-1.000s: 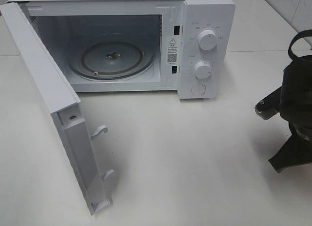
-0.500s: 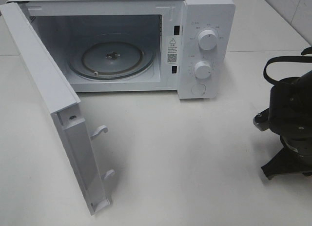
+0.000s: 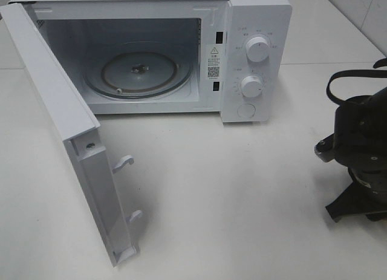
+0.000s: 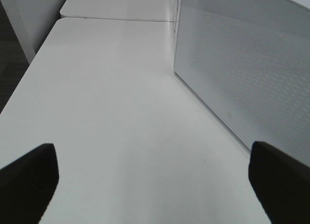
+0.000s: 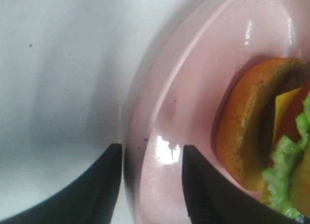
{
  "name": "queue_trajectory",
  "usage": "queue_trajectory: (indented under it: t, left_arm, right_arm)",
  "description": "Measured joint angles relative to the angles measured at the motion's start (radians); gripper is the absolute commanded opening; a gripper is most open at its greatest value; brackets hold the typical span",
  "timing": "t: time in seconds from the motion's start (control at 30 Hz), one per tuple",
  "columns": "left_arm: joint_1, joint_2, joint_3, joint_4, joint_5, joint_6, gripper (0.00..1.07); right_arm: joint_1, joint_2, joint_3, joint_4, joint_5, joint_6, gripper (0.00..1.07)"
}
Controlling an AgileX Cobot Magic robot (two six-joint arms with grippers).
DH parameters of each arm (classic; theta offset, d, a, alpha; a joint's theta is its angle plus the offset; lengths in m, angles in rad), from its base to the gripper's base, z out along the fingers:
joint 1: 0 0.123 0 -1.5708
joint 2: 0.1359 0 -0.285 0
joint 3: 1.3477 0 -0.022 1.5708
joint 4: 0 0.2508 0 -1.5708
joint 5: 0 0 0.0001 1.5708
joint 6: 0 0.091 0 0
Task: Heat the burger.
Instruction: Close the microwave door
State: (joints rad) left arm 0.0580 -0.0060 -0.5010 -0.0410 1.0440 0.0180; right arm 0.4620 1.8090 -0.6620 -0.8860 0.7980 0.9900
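The burger [image 5: 256,132], with its golden-brown bun, green lettuce and reddish filling, lies on a pink plate [image 5: 193,88] in the right wrist view only. My right gripper [image 5: 150,190] is open, its two dark fingers standing apart on either side of the plate's rim. The high view shows just the right arm [image 3: 360,159] at the table's right edge, and neither plate nor burger shows there. My left gripper [image 4: 155,185] is open wide over bare table, beside the outer face of the microwave door [image 4: 242,74], with nothing between its fingertips [image 4: 29,175].
The white microwave [image 3: 254,26] stands at the back. Its door [image 3: 66,129] is swung fully open toward the front left. Inside it the glass turntable [image 3: 139,71] carries nothing. Two dials [image 3: 257,49] sit on the right panel.
The right arm shifted left and a little lower at the table's right edge, then stayed put. The microwave and its door have not moved.
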Motion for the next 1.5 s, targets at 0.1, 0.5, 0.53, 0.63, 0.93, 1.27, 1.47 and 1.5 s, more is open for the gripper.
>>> queue_trajectory:
  t: [0.1,0.5,0.53,0.63,0.93,1.27,1.47,1.5]
  left_arm:
    - [0.000,0.000,0.000,0.000,0.000,0.000,1.00]
    - [0.000,0.000,0.000,0.000,0.000,0.000,1.00]
    - [0.000,0.000,0.000,0.000,0.000,0.000,1.00]
    - [0.000,0.000,0.000,0.000,0.000,0.000,1.00]
    - [0.000,0.000,0.000,0.000,0.000,0.000,1.00]
    - [0.000,0.000,0.000,0.000,0.000,0.000,1.00]
    - [0.000,0.000,0.000,0.000,0.000,0.000,1.00]
    - [0.000,0.000,0.000,0.000,0.000,0.000,1.00]
  right_arm:
    - [0.000,-0.084,-0.001,0.049,0.000,-0.046,0.54]
    - [0.000,-0.542,-0.001,0.215,-0.042,-0.323,0.82]
    - [0.000,-0.580,-0.001,0.231,-0.036,-0.350,0.82]
    - [0.000,-0.700,-0.001,0.311,0.013,-0.478,0.80]
    - [0.000,-0.909,-0.001,0.576,0.070,-0.713,0.76]
    - [0.000,-1.204,0.000,0.664,0.204,-0.760,0.75]
    - [0.000,-1.353,0.052,0.669,0.221,-0.772,0.75]
    - [0.000,-1.353,0.052,0.669,0.221,-0.772,0.75]
